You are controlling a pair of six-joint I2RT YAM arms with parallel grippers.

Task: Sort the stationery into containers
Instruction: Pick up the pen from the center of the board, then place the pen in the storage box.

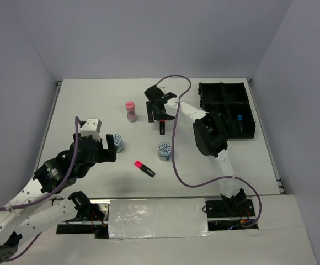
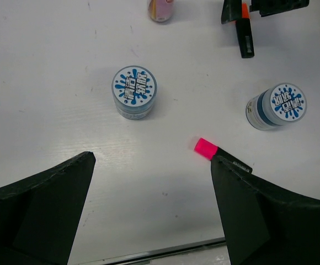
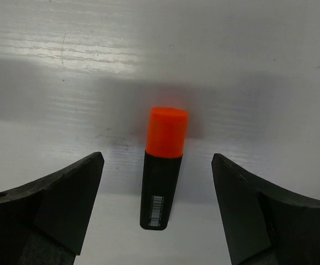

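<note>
Right wrist view showed the right claw (image 3: 154,159) released, astride the orange highlighter (image 3: 163,171) on the tabletop (image 3: 259,66); best to centre, lower, then clench its barrel.

- Orange-capped highlighter (image 3: 164,165): bare table on both sides, between spread fingers of the right gripper (image 3: 155,160).
- Pink bottle (image 1: 130,110) nearby; left tub (image 1: 117,142) and right tub (image 1: 164,149) well apart.

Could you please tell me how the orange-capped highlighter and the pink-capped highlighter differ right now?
The orange-capped highlighter lies between the fingers of the open right claw; the pink-capped highlighter lies apart, no claw around it. In the top view the orange-capped one runs nearly straight up the table, while the pink-capped one lies diagonally. Both are short, black-bodied and flat on the table.
</note>
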